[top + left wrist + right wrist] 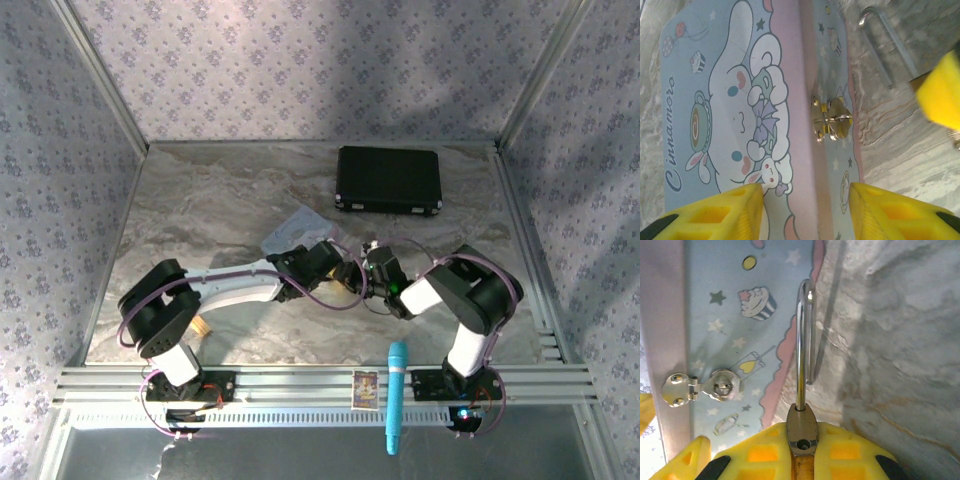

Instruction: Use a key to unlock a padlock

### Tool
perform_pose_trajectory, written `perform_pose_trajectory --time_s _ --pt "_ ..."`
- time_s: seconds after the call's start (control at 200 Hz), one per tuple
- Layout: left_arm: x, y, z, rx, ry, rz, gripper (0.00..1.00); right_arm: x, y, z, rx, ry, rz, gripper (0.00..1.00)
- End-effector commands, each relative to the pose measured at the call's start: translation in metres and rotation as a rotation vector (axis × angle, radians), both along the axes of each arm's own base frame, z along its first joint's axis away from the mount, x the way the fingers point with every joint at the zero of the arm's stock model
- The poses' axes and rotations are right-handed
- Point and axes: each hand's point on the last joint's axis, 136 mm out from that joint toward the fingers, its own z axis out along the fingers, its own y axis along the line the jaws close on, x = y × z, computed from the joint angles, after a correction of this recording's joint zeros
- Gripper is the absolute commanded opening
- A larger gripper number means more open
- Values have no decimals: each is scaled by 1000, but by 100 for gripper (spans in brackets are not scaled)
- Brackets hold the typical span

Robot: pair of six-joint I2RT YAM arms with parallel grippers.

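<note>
Marbled grey desk [900, 340] runs beneath both wrists, and just above it the padlock [801, 432] sits clamped between the right jaws. Its small body is pinched between the two yellow fingers [765, 452], which are drawn in narrow around it. The thin silvery shackle [800, 340] sticks straight out ahead of the fingertips. Its long leg enters the body, while its short hooked leg ends free, short of the body. From the left wrist the same shackle [890, 45] shows ahead and to the right of the left jaws, with one right-arm finger [940, 95] beside it.

Just left of the right jaws, close beside the shackle, lies the pastel tin [725, 315]. It is blue and pink, printed with stars and a cupcake. Its small metal clasp [700, 387] is on the side wall facing the padlock.

The left jaws stand apart, holding nothing, with their yellow fingers [715, 215] spread to either side of the tin [740, 100]. The cartoon lid and the clasp [830, 119] lie ahead, between them. Whether the fingers touch the tin I cannot tell.

From above, both jaws meet near the middle of the desk [230, 200]. A black case [388, 180] lies well beyond them, near the floral back wall [300, 60]. Behind the jaws, on the rail by the arm bases, rest a teal pen-like stick [396, 395] and a small card [366, 388].
</note>
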Motion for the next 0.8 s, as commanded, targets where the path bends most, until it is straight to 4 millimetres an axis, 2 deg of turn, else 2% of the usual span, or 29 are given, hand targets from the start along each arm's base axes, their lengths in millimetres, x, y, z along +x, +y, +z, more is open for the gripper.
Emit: perform_pose_trajectory --time_s 0.0,0.19,0.375,0.525,0.61,0.795 --pt "-15 36 -28 170 93 58 52 -37 -24 -38 -173 178 89 6" --pt "1 47 -11 162 19 127 67 -56 -51 -37 -305 274 194 7" --pt "22 75 7 140 -52 244 71 -66 -72 -36 -383 352 301 8" --pt "32 92 12 116 -65 286 73 -62 -90 -25 -433 356 327 12" --pt "37 103 13 109 -67 327 74 -60 -93 -19 -425 351 336 15" --pt "42 107 13 71 -73 338 76 -59 -93 -20 -443 356 347 23"
